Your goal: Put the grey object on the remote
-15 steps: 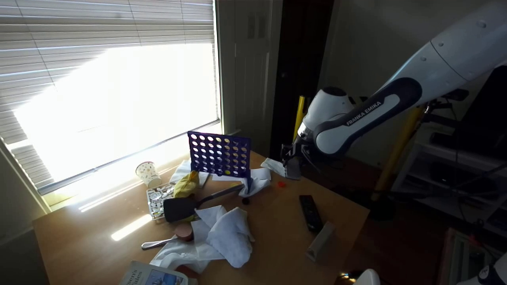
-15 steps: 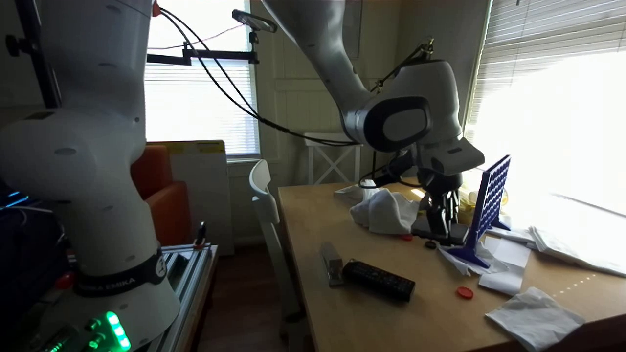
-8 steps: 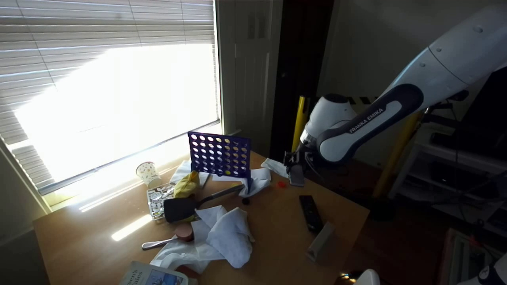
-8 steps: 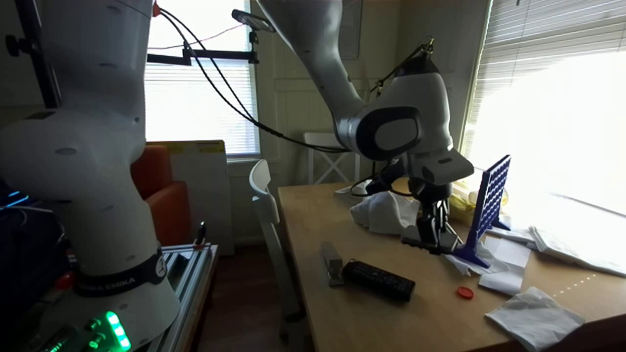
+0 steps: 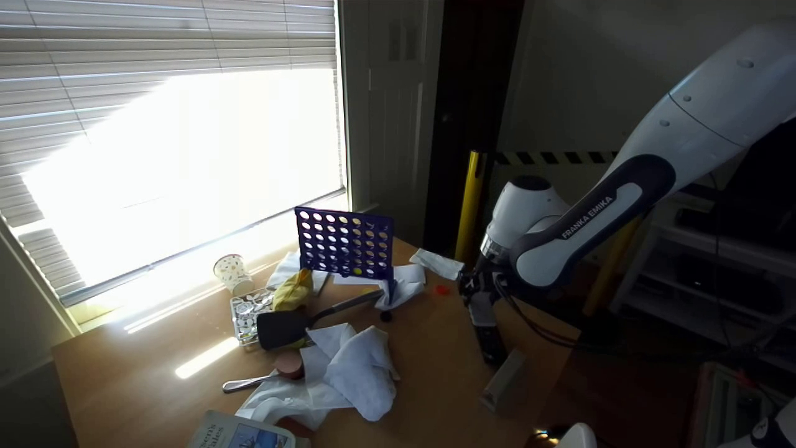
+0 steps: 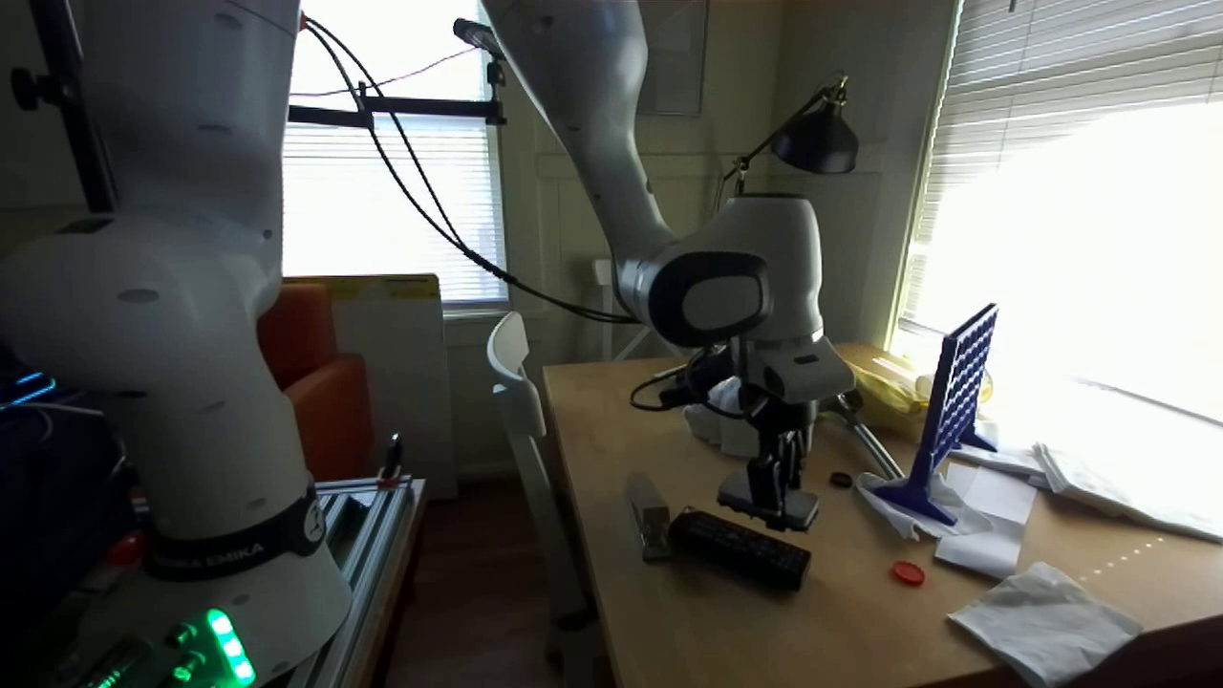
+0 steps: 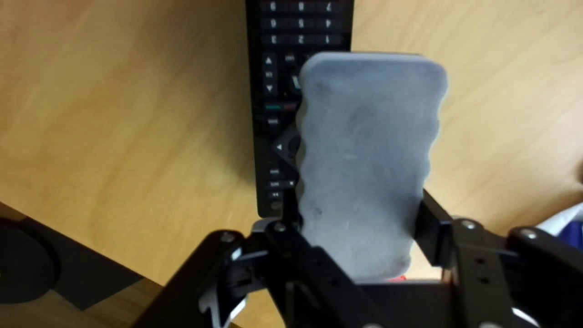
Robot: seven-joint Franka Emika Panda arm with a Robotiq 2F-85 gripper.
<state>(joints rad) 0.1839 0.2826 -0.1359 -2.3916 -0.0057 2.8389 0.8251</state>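
The grey object is a flat slab with wavy long sides. My gripper is shut on it, with one finger against each wavy side. The grey object also shows in both exterior views, held level above the table by the gripper. The black remote lies flat on the table beneath. In the wrist view the slab covers part of its button side and overhangs to the right. In both exterior views the remote is just below the slab, with a gap in an exterior view.
A grey wedge-like block lies against one end of the remote. The blue grid rack stands on the table, with a black spatula and white cloth nearby. A red disc and a napkin lie on the table.
My gripper has moved with the grey object away from beside the blue rack, across the table, to above the remote. The remote and the other things have not moved.
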